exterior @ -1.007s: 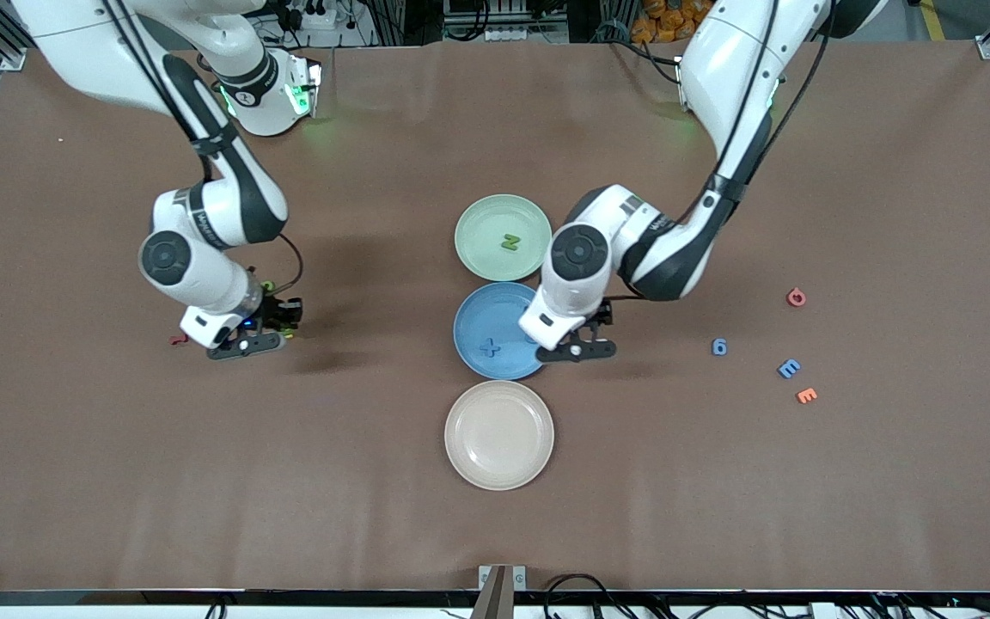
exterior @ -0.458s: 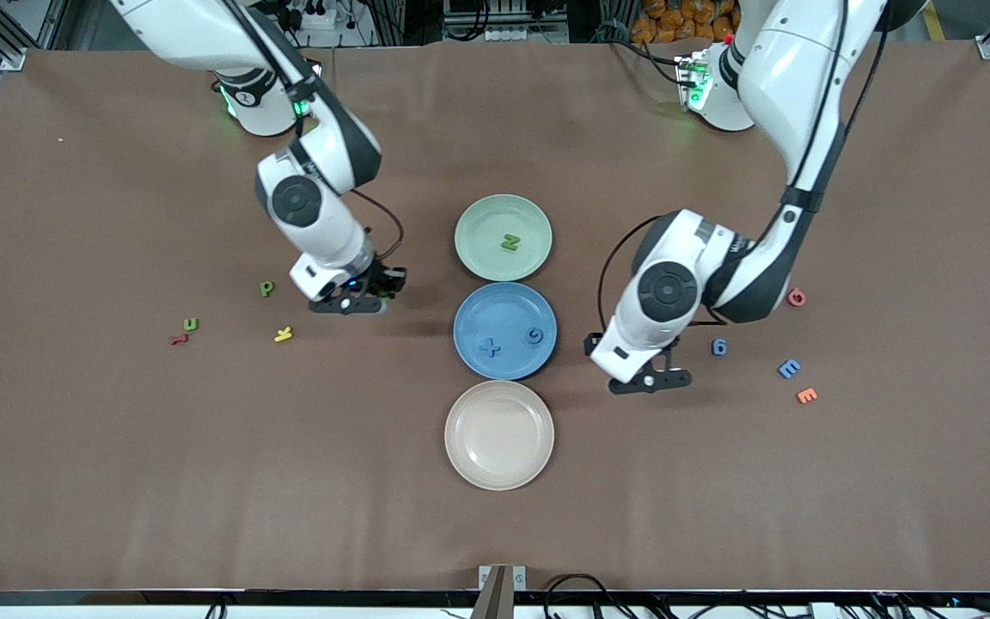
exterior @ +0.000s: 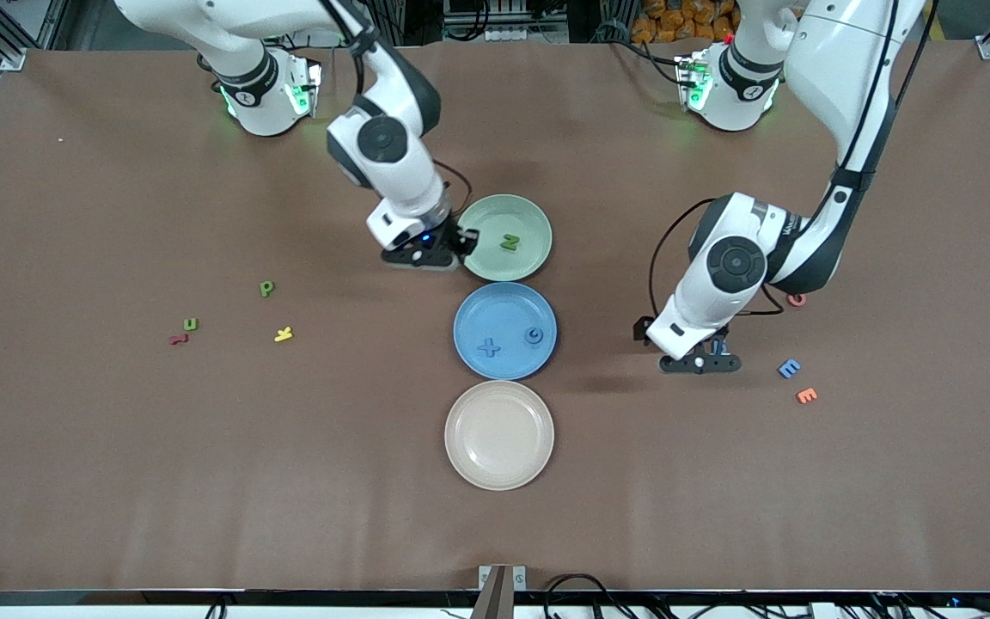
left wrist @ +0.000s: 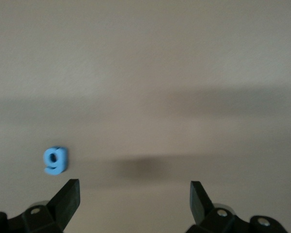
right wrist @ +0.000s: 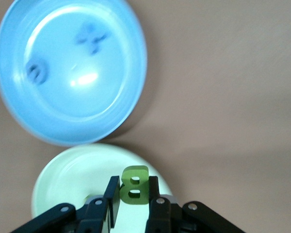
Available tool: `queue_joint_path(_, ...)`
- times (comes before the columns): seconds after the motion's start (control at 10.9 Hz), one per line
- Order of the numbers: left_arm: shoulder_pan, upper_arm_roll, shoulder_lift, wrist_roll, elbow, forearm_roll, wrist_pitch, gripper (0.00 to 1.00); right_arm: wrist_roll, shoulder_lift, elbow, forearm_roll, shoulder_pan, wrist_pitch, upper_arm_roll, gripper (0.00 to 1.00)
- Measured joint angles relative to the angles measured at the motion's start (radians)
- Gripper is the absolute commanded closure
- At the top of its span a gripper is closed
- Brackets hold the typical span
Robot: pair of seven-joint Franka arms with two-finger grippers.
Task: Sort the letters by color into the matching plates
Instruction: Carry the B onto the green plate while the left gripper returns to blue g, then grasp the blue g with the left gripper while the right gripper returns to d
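Nearest the front camera the cream plate [exterior: 499,434] lies bare, smooth and matte. It is not mine to fill.

Next, toward my left arm's end, an orange E [exterior: 806,395] and the blue E [exterior: 789,368] lie flat on the brown table [exterior: 718,516]. My left gripper [exterior: 701,364] hovers beside them with its fingers spread wide and empty. A second ago it hung over the blue plate [exterior: 504,301]. It has swung out since, and the chunky blue 6 [left wrist: 55,160] now sits on the table just outside one fingertip, not yet between the two. I judge a small sideways shift is needed before I descend.

The blue plate, shallow and round, holds the X [exterior: 489,347] and the G [exterior: 534,335].

At my right arm's end the green U [exterior: 191,324] and P [exterior: 266,289] wait among a yellow piece [exterior: 284,334] and a red one [exterior: 177,340].

Farther up, my right gripper [exterior: 424,256] has travelled in from that cluster and now hangs over the rim of the pale green plate [exterior: 478,211]. Its fingers pinch the green B [right wrist: 134,183] upright by its side edges. One green letter [exterior: 509,242] lies in that plate already. Once I am past the rim, I can let go.
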Motion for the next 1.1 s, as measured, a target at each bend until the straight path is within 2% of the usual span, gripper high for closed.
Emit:
queue_joint_path(0.27, 0.077, 0.0, -0.026, 0.123, -0.08, 0.015, 0.023, 0.0, 0.175, 0.047, 0.067, -0.044, 0.122, 0.0, 0.002, 1.0)
queue_joint_path(0.46, 0.126, 0.001, -0.025, 0.188, -0.092, 0.016, 0.023, 0.0, 0.255, 0.083, 0.091, -0.127, 0.157, 0.0, 0.002, 0.91)
queue_joint_path(0.64, 0.159, 0.0, -0.018, 0.235, -0.099, 0.016, 0.037, 0.0, 0.308, 0.101, 0.096, -0.178, 0.162, 0.0, 0.002, 0.51)
queue_joint_path(0.73, 0.172, 0.0, -0.011, 0.245, -0.101, 0.016, 0.043, 0.0, 0.311, 0.103, 0.098, -0.183, 0.162, 0.0, 0.003, 0.41)
queue_joint_path(0.92, 0.178, 0.0, 0.01, 0.246, -0.104, 0.016, 0.08, 0.0, 0.313, 0.103, 0.103, -0.183, 0.162, 0.0, 0.006, 0.29)
queue_joint_path(1.1, 0.178, -0.001, 0.034, 0.237, -0.104, 0.016, 0.111, 0.0, 0.315, 0.103, 0.105, -0.183, 0.16, -0.001, 0.006, 0.28)
